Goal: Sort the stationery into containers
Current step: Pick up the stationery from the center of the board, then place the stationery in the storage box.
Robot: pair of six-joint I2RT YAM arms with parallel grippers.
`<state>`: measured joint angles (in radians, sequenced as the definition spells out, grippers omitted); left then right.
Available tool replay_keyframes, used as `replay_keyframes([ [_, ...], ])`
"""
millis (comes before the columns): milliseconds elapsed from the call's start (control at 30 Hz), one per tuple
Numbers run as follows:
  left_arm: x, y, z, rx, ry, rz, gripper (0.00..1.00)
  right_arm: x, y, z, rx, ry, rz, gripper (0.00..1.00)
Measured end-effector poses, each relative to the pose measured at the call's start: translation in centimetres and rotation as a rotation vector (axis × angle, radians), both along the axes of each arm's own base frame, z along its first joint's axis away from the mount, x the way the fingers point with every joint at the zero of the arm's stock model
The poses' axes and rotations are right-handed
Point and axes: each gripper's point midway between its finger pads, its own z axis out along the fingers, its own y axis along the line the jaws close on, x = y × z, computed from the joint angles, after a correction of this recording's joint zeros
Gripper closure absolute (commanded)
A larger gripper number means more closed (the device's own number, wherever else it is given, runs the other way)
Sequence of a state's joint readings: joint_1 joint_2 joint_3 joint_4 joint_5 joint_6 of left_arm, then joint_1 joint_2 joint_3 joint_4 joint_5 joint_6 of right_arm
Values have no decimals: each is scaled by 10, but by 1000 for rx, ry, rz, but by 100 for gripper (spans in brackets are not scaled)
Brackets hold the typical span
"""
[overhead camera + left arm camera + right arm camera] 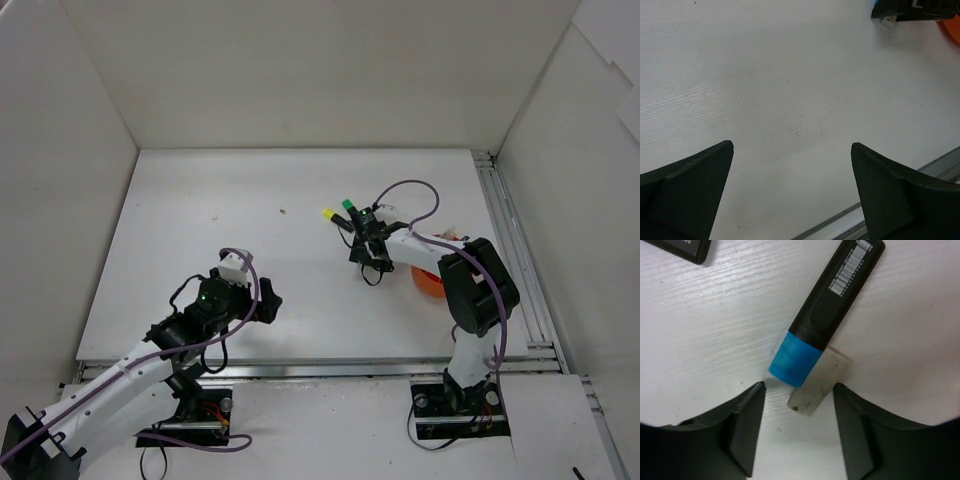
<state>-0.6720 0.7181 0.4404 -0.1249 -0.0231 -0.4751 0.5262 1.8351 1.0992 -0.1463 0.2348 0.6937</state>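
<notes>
L hand splayed wide over white table, orange pot top-R

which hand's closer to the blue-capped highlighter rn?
Right. The right hand hangs right over the blue-capped highlighter, with its fingers either side of the cap end. The left hand is far off to the left, over the table.

White panels box in a white worktop.
The worktop is a pale sheet with fine ribbing and a few dark specks. A left panel, a back panel and a right panel, all plain white, stand around it. Aluminium rails run along its right side and its near edge. The light is even and soft, with faint shadows.
</notes>
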Motion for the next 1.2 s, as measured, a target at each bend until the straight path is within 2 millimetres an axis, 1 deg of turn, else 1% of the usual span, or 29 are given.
replay_keyframes([
  [33, 0, 0, 0, 1, 2, -1, 0, -2, 0, 0, -4, 1, 6, 52],
  [67, 0, 0, -1, 2, 3, 0, 0, -3, 0, -1, -8, 0, 8, 58],
  [133, 0, 0, -1, 1, 3, -1, 0, -3, -2, -1, -14, 1, 10, 66],
  [167, 0, 0, -1, 2, 3, -1, 0, -3, -2, -1, -14, 1, 9, 72],
  [200, 0, 0, -1, 2, 3, -1, 0, -3, -1, -1, -14, 1, 10, 84],
  [300, 0, 0, 0, -1, -1, -1, 0, -4, 0, 0, -6, 1, 13, 96],
  [433, 0, 0, 4, -9, -12, -2, 0, -11, 1, 2, -3, 11, 42, 99],
  [500, -1, 0, 5, -10, -15, -2, 0, -18, 3, 9, -4, 7, 78, 100],
  [533, 0, 0, 5, -10, -15, -2, 0, -21, 6, 16, -2, -4, 100, 100],
  [600, 0, 0, 4, -9, -15, -3, 0, -25, 13, 36, 14, -45, 146, 100],
  [700, 0, 0, 4, -7, -13, -3, 0, -29, 18, 79, 52, -151, 195, 100],
  [767, -1, -1, 3, -9, -9, -12, 0, -31, 12, 111, 72, -238, 199, 100],
  [833, -3, -3, 3, -11, -7, -23, 0, -33, -3, 142, 89, -325, 170, 100],
  [867, -3, -3, 3, -11, -7, -28, 0, -35, -13, 153, 102, -361, 147, 100],
  [900, -3, -4, 4, -11, -8, -31, 0, -37, -28, 163, 105, -394, 109, 100],
  [967, -4, -5, 4, -11, -10, -41, 0, -44, -66, 179, 98, -453, 11, 100],
  [1033, -4, -6, 4, -13, -10, -51, 0, -54, -97, 192, 80, -498, -79, 100],
  [1067, -4, -7, 5, -16, -12, -55, 0, -61, -110, 196, 72, -512, -114, 100],
  [1133, -4, -9, 6, -22, -15, -63, 0, -75, -131, 204, 62, -536, -179, 100],
  [1200, -5, -11, 7, -30, -17, -73, 0, -88, -150, 206, 51, -538, -245, 100],
])
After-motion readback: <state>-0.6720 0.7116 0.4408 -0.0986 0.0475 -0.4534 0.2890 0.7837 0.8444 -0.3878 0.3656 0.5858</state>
